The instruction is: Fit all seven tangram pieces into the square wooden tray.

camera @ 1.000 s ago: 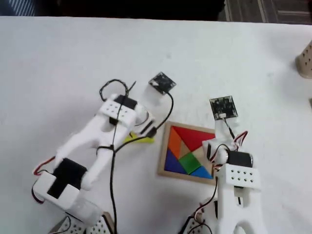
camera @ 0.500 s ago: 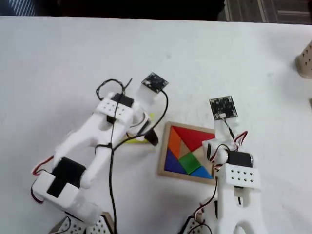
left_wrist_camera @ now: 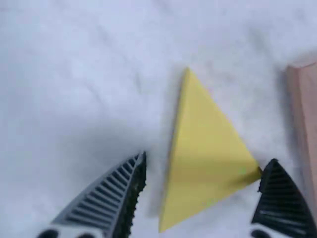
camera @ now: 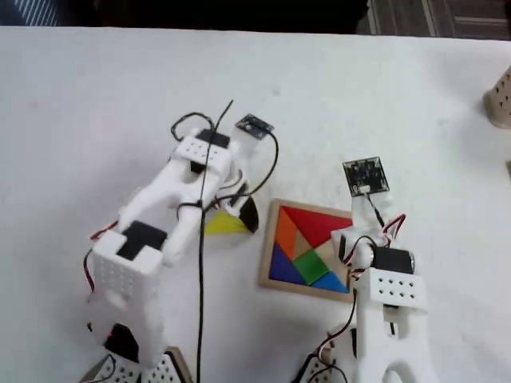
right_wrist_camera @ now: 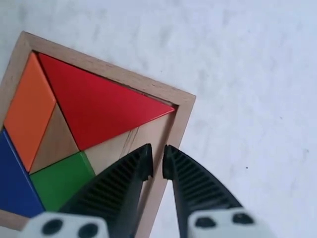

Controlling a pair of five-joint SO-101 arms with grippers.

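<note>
Shifted forward, left hand (left_wrist_camera: 208,159) spreads astride yellow triangle (left_wrist_camera: 198,139) — right hand (right_wrist_camera: 157,151) pressed together over tray (right_wrist_camera: 184,119).

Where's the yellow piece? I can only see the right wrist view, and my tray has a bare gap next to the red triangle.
Observer: The yellow triangle is lying flat on the table, outside the tray, on the left arm's side.
Operator: Is anybody grabbing it?
Observer: Not yet. The left gripper is open around it, with one of its fingers on each side of the triangle.
Operator: Is it bumping my tray?
Observer: No. The left wrist view shows a strip of white table between the triangle and the tray's wooden edge.
</note>
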